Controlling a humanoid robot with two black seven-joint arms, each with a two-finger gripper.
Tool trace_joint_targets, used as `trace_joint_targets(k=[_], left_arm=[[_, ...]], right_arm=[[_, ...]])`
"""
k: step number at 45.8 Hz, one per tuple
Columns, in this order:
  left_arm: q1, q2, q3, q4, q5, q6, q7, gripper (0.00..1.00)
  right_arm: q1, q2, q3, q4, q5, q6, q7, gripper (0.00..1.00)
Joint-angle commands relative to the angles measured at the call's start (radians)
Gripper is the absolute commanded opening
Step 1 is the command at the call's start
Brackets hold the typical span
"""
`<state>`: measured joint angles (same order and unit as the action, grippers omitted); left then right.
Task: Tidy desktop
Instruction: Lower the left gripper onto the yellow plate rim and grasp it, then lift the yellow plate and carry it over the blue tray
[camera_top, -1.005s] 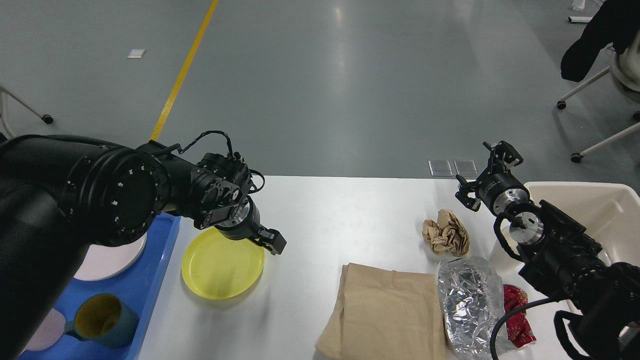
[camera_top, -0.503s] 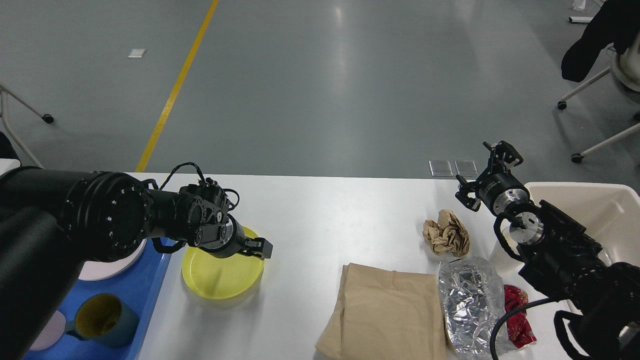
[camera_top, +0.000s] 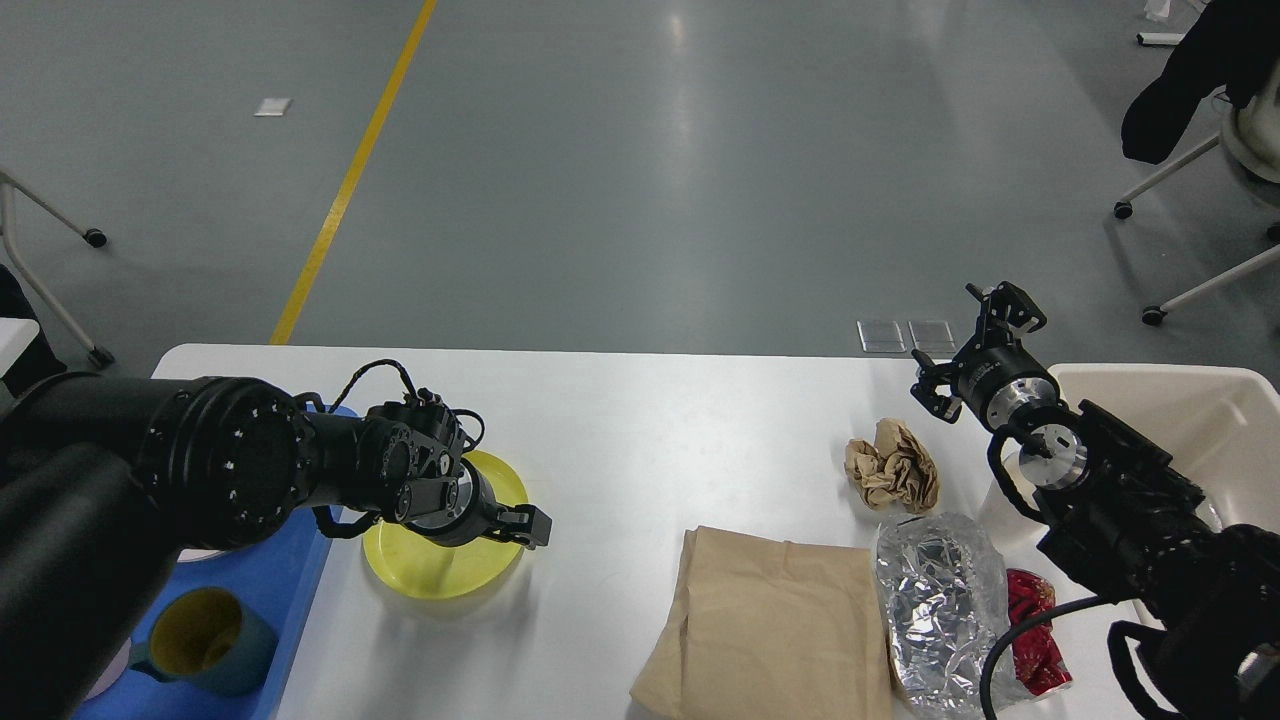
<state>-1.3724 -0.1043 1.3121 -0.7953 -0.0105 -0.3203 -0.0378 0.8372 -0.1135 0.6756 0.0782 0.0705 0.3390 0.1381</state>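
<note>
The white desktop (camera_top: 650, 420) fills the lower view. A yellow plate (camera_top: 430, 565) lies on it at the left, beside a blue tray (camera_top: 300, 570). My left gripper (camera_top: 525, 525) is low at the plate's right rim; its fingers show as one dark block, so I cannot tell whether it is open or shut. My right gripper (camera_top: 968, 345) is open and empty, held above the desktop's far right edge, just beyond a crumpled brown paper ball (camera_top: 893, 465).
A flat brown paper bag (camera_top: 775, 625), a crumpled foil bag (camera_top: 940, 600) and a red wrapper (camera_top: 1035, 630) lie at the front right. A beige bin (camera_top: 1200, 410) stands at the far right. A teal cup (camera_top: 205, 640) sits in the blue tray.
My left arm has dropped and drawn back, bringing its gripper down to the yellow plate's right rim. The plate has not moved. The right arm has not moved.
</note>
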Motion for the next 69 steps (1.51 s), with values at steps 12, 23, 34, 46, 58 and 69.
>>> trace_joint_targets(k=[12, 23, 34, 46, 58, 69], left_arm=[[0.046, -0.006, -0.016, 0.024, 0.0, 0.142, 0.001, 0.96], [0.044, -0.008, -0.021, 0.022, 0.001, 0.139, 0.004, 0.69], [0.044, -0.014, -0.034, 0.022, 0.0, 0.13, 0.01, 0.51], [0.046, -0.017, -0.034, 0.018, -0.003, 0.112, 0.01, 0.39], [0.039, -0.015, -0.034, 0.018, -0.005, 0.026, 0.039, 0.17], [0.032, -0.014, -0.034, 0.018, -0.008, -0.017, 0.05, 0.02]], right_arm=[[-0.001, 0.0, 0.001, 0.0, 0.0, 0.0, 0.0, 1.0], [-0.001, 0.0, -0.001, 0.0, 0.0, 0.0, 0.0, 1.0], [-0.001, 0.0, -0.001, 0.0, 0.0, 0.0, 0.0, 1.0], [-0.001, 0.0, -0.001, 0.0, 0.0, 0.0, 0.0, 1.0], [-0.001, 0.0, -0.001, 0.0, 0.0, 0.0, 0.0, 1.0], [-0.001, 0.0, -0.001, 0.0, 0.0, 0.0, 0.0, 1.0]])
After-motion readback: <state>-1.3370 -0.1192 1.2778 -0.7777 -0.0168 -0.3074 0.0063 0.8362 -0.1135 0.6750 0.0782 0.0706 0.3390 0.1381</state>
